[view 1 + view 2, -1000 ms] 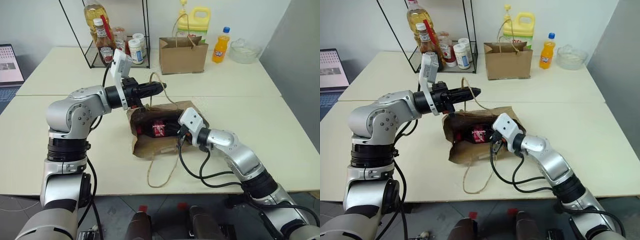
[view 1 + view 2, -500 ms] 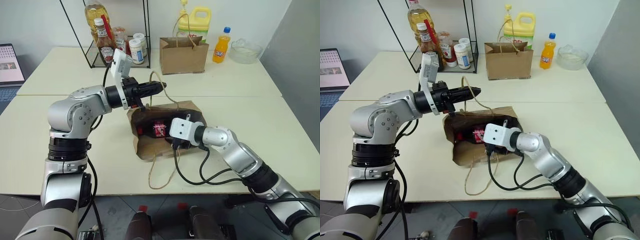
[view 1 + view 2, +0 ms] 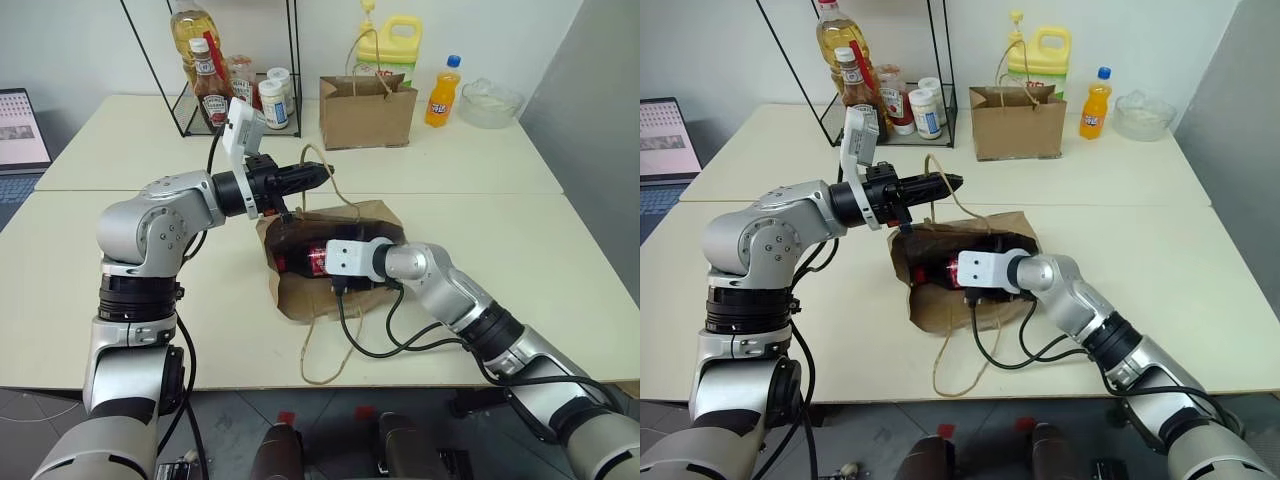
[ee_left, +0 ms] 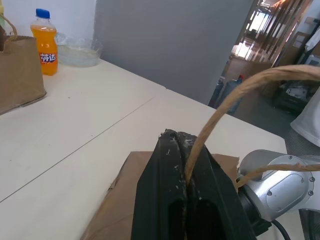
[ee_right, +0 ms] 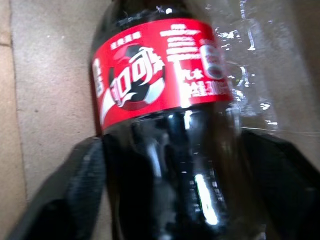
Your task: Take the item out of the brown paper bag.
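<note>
Brown paper bag (image 3: pixel 330 285) lies open on the counter (image 3: pixel 560 290), cola bottle (image 5: pixel 165 125) inside. Left gripper (image 4: pixel 185 192) jaws clamped on twine handle (image 4: pixel 225 107) at the bag's 12 o'clock. Right gripper (image 5: pixel 165 165) jaws apart, 2 fingers (image 5: pixel 70 190) flanking the bottle.

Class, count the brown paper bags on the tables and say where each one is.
2. A creased bag lies open on the near table, cola bottle inside; a crisp bag stands upright on the far table.

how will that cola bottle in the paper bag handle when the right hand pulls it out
The cola bottle lies on its side in the creased paper bag; being round, it would likely roll if released. Its glossy plastic may slip between the right hand's open fingers. It looks full of dark liquid, so probably heavy for its size.
</note>
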Available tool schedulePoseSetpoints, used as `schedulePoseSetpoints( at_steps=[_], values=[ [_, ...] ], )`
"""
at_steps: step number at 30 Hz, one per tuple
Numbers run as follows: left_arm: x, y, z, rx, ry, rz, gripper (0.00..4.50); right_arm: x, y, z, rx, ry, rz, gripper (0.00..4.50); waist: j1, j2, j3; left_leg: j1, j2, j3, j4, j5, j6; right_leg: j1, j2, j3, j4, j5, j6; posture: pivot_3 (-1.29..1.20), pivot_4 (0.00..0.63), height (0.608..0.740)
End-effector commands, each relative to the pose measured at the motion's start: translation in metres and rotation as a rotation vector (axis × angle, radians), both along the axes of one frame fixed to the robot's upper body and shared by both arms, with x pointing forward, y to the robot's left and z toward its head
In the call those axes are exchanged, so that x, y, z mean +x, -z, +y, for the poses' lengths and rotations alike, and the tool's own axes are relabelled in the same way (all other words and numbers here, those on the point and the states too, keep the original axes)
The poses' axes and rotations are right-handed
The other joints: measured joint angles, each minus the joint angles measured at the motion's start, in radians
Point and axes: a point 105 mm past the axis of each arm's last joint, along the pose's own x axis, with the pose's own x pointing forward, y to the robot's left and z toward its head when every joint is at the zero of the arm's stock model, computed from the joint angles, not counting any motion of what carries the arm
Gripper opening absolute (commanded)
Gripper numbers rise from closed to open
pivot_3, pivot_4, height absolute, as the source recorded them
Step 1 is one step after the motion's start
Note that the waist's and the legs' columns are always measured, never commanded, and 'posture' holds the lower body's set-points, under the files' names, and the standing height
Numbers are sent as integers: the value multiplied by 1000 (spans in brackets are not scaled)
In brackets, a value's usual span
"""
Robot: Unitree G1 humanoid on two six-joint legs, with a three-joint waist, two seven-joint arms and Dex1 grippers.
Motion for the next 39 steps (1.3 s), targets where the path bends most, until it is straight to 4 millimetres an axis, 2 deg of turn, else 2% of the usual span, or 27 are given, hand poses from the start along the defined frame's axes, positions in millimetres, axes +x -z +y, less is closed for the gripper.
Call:
schedulePoseSetpoints(
  at_steps=[1,10,15,17,20,24,28,32,37,39],
  values=[
    [-3,-14,1,-11,-3,-68,0,4,-3,-11,4,20,-35,3121,1,0,0,0,0,0,0,0,0,0,0,0,0,0,0,0,150,740],
    [8,-7,5,26,-76,-74,0,-20,-41,-7,148,-89,-131,3119,3,0,0,-1,-1,0,0,0,0,0,-1,0,-1,0,0,0,150,740],
    [14,-5,5,32,-98,-79,0,-33,-69,-19,275,-108,-202,3119,3,0,0,-1,0,0,0,0,0,-1,-1,0,-1,0,0,0,150,740],
    [15,-5,4,31,-97,-81,0,-35,-73,-24,294,-103,-219,3119,3,0,0,-2,-1,0,0,0,0,-1,-1,0,-1,0,0,0,150,740],
    [18,-6,3,28,-105,-85,0,-48,-81,-35,371,-143,-211,3119,5,0,0,-2,-1,0,0,0,0,-1,-1,0,-1,0,0,0,150,740],
    [21,-8,3,22,-112,-85,0,-64,-80,-44,388,-204,-202,3119,4,0,0,-2,-1,1,0,0,0,-1,-1,0,-1,0,0,0,150,740],
    [21,-7,2,20,-109,-83,0,-84,-73,-59,356,-278,-210,3119,4,0,0,-2,-1,0,0,0,0,-1,-1,0,-1,0,0,0,150,740],
    [23,-7,2,20,-106,-82,0,-97,-89,-77,398,-289,-325,3119,4,0,0,-2,-1,1,0,0,0,-1,-1,0,-1,0,0,0,150,740],
    [21,-7,3,24,-100,-82,0,-89,-129,-110,573,-96,-491,3119,4,0,0,-1,-1,1,0,0,0,0,-1,0,0,0,0,0,150,740],
    [21,-6,3,28,-98,-80,0,-82,-144,-129,641,23,-546,3119,5,0,0,-1,-1,1,0,0,-1,0,-1,0,0,0,0,0,150,740]
  ],
)
